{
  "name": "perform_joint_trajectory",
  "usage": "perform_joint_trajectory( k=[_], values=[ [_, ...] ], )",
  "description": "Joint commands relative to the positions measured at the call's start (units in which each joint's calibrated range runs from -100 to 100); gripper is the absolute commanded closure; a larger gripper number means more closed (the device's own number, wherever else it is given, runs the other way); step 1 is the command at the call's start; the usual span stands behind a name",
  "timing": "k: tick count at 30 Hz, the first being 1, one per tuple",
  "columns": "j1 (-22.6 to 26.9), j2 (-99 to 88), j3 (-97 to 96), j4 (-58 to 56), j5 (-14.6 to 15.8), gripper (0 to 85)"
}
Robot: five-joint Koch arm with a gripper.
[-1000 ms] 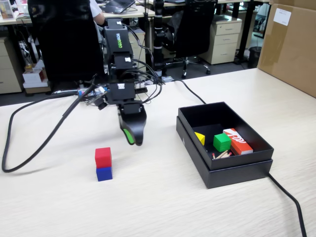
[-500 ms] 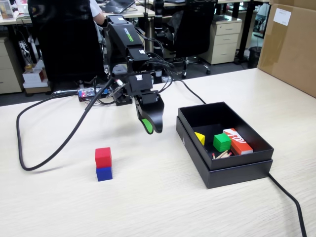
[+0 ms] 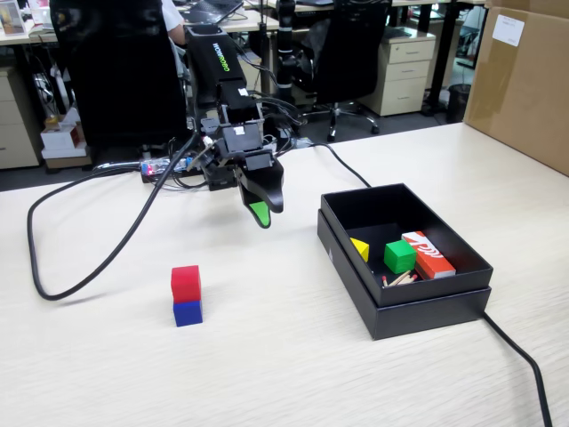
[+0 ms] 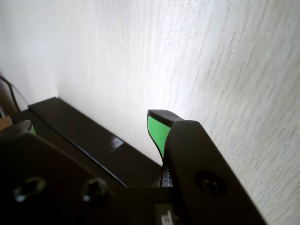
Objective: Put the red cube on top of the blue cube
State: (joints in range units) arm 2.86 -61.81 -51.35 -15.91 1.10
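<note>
The red cube [image 3: 186, 283] sits squarely on the blue cube [image 3: 188, 312] on the worktop [image 3: 293, 365], so the stack looks done. The end effector [image 3: 261, 212] hangs well apart, empty; its jaws overlap, so I cannot tell their spread

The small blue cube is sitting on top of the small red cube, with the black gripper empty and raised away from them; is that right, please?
Not quite: the stack is reversed. The fixed view shows the small red cube on top of the small blue cube. The black gripper is indeed empty and raised away from them.
</note>
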Motion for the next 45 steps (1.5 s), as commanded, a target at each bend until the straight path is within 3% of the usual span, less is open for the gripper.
perform_joint_trajectory(
  k=[1,17,30,45],
  values=[
    [-0.24,-8.47,-2.87,6.54,-0.24,38.0],
    [-2.83,-33.14,-41.4,29.86,-1.03,36.8],
    [-3.03,-35.43,-46.48,22.52,-1.32,37.4],
    [-2.98,-35.55,-46.48,22.18,-1.22,37.2]
  ],
)
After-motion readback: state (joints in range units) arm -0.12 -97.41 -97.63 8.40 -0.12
